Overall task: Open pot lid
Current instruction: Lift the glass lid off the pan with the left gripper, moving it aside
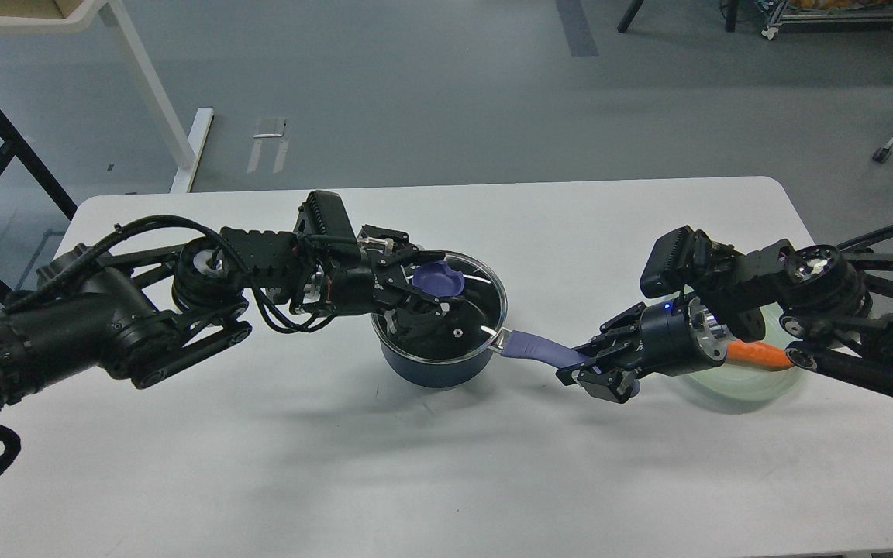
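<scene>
My left arm comes in from the lower left of the frame and runs nearly level toward the centre, wrist turned so the left gripper point(425, 283) reaches in sideways over the pot point(440, 337). Its fingers are clamped on the flat purple-blue knob point(440, 279) of the pot lid point(454, 306), one finger above and one below. The lid looks tilted, its left side raised at the knob and its right rim low near the pot's edge; I cannot tell whether it is fully clear of the pot.

My right arm enters from the right edge, elbow bent, forearm sloping down and left. The right gripper point(582, 370) is closed around the far end of the pot's handle point(539, 349), which points right and slightly down in the frame.

The pot sits at the centre of the white table point(415, 465). Behind my right wrist, a pale green dish point(749, 380) holds an orange carrot point(756, 354), close to that arm. The table's lower half, in front of both arms, is bare, and so is the upper strip toward the far edge. The rounded right corner of the table lies just past the dish.
</scene>
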Available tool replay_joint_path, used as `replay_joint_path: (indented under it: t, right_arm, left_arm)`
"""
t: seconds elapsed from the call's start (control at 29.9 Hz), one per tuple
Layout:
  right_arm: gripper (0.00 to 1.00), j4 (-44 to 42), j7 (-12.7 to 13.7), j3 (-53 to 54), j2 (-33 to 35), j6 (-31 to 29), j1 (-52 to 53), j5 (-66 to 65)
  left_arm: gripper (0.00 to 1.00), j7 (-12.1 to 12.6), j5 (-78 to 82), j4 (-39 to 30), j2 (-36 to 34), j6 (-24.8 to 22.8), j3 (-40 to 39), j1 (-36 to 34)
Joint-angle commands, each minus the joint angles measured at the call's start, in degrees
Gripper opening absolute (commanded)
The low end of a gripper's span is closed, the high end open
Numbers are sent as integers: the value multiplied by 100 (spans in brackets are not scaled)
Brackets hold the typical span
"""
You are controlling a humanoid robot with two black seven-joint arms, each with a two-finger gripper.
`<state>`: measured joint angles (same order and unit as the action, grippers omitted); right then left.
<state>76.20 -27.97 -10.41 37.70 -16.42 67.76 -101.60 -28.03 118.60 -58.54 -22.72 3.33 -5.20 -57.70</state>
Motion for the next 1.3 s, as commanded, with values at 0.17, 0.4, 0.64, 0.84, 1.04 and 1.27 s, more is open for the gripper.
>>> replay_joint_path:
  t: [0.17, 0.4, 0.64, 0.84, 1.04, 1.27]
  right_arm:
    - [28, 0, -3, -5, 18, -2, 0, 0]
    - [28, 0, -3, -5, 1, -2, 0, 0]
    - [28, 0, -3, -5, 1, -2, 9, 0]
    - [28, 0, -3, -5, 1, -2, 0, 0]
    - [28, 0, -3, -5, 1, -2, 0, 0]
    - [28, 0, -3, -5, 1, -2, 0, 0]
  left_arm:
    - [48, 3, -389, -597, -1092, 19, -25, -241]
    - [49, 3, -521, -756, -2191, 729, 11, 82]
    - [49, 3, -636, -668, -2860, 1451, 28, 1128]
    - [49, 3, -680, -238, -2931, 1952, 28, 1779]
    - [50, 3, -689, 96, -2896, 2119, 116, 2079]
    - [52, 3, -777, 281, -2861, 2242, 134, 2228]
